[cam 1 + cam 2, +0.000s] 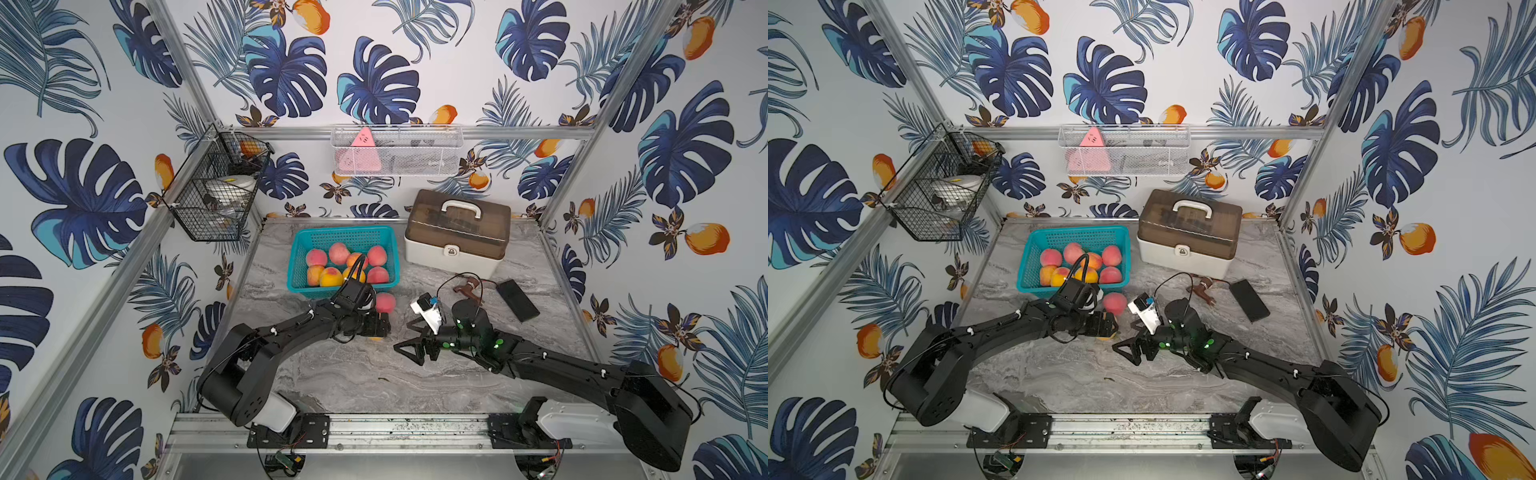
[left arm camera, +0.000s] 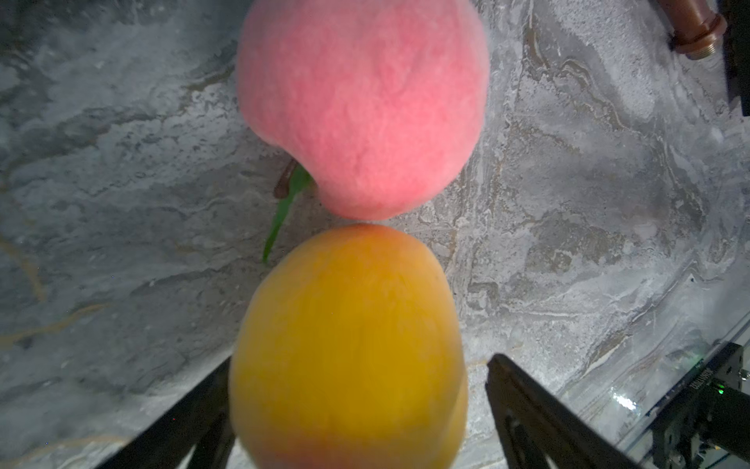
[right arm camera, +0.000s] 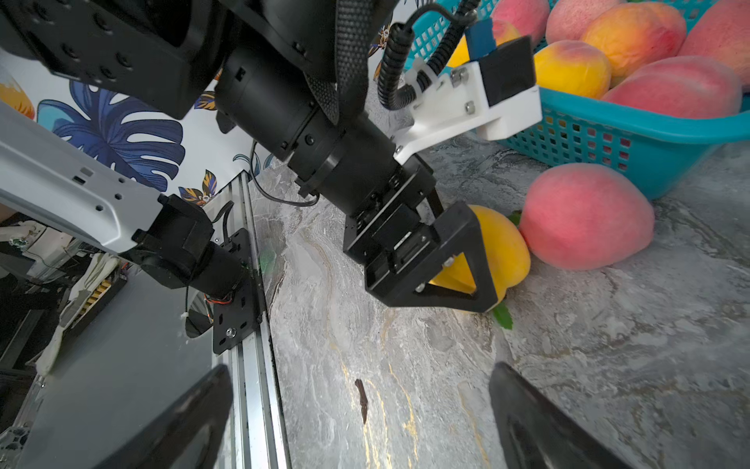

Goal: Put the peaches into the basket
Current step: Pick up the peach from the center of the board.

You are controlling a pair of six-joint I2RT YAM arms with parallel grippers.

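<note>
Nearest the robot's base, well in front of the basket (image 1: 300,253) and off toward its right end, the right gripper (image 1: 411,340) hangs well above the marbled counter (image 1: 353,374) with its fingers spread wide and nothing between them. Closer to the basket, just ahead of its front wall, the left gripper (image 2: 361,363) is down at the counter with its fingers apart on either side of a yellow-orange peach (image 3: 503,251). In the left wrist view one finger lies against the fruit and a gap shows at the other, so it straddles the peach without clamping it. That peach rests on the counter and touches a pink peach (image 3: 584,215), which lies between it and the basket's front wall, close to the wall. The basket itself sits toward the back of the counter and holds the other peaches (image 1: 338,252), pink ones and yellow-orange ones packed together. Just beside the basket's right end stands a white box with a brown lid and a white handle (image 1: 457,232).
</note>
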